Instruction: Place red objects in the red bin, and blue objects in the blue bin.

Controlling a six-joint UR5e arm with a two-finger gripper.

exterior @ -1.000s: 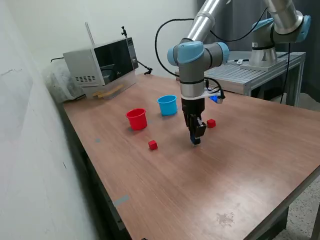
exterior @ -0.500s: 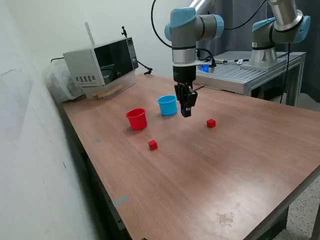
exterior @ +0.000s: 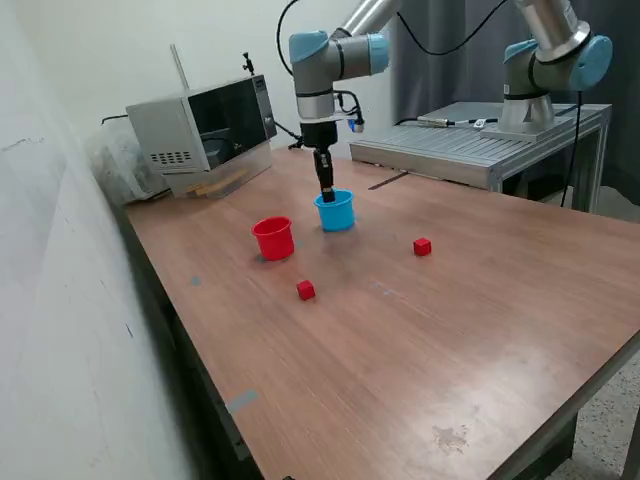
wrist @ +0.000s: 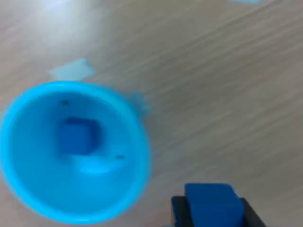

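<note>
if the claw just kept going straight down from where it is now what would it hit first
Probably the blue cup: in the exterior view the claw, shut on a blue cube, points down at its rim. The wrist view shows the cup off to one side, so it could meet bare table instead.

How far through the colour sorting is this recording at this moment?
Roughly a quarter done. One small dark-blue cube already lies inside the light-blue plastic cup. The claw is shut on a second dark-blue cube beside that cup's rim, not yet released. Both small red cubes are on the wooden table, outside the red plastic cup.
</note>
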